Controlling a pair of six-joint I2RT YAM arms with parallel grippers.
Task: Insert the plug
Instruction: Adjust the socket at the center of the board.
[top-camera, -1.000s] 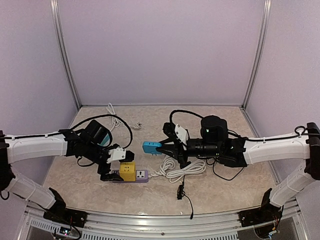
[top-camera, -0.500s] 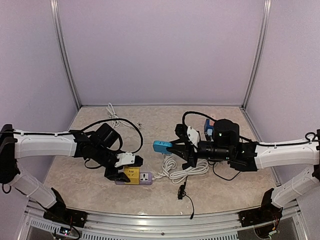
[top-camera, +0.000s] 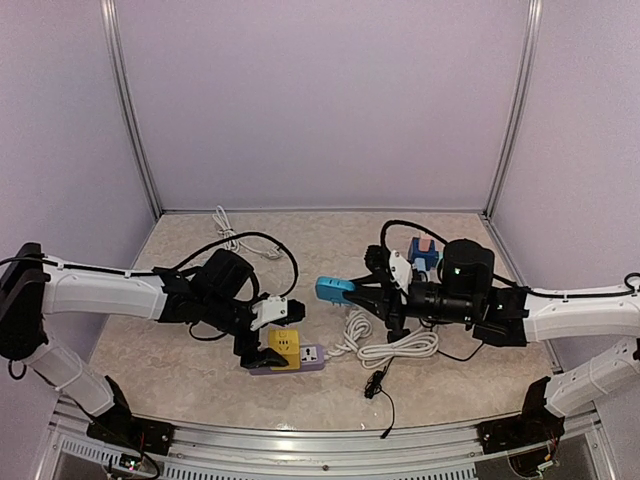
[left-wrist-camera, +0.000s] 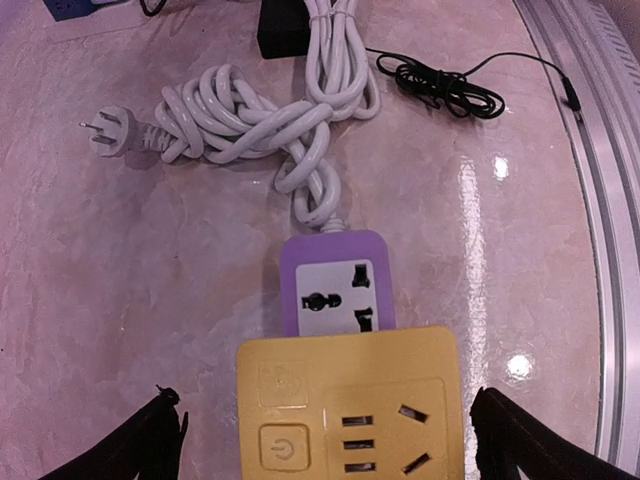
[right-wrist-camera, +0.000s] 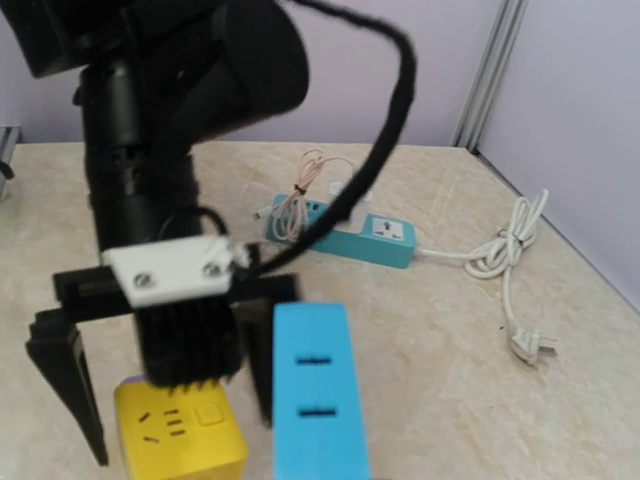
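- We see the left fingers (left-wrist-camera: 150, 450) spread wide, gripping nothing. The yellow socket cube (left-wrist-camera: 350, 410) sits between them with a gap on each side.
- The cube rests on the middle of the purple power strip (left-wrist-camera: 335, 290). The strip's 1 uncovered socket lies just past the fingertips, with the coiled white cable (left-wrist-camera: 250, 120) beyond.
- The right fingers (top-camera: 368, 297) are clamped on the blue plug (top-camera: 334, 290), which sticks out ahead of their tips.
- The plug is apart from the cube, not inserted.
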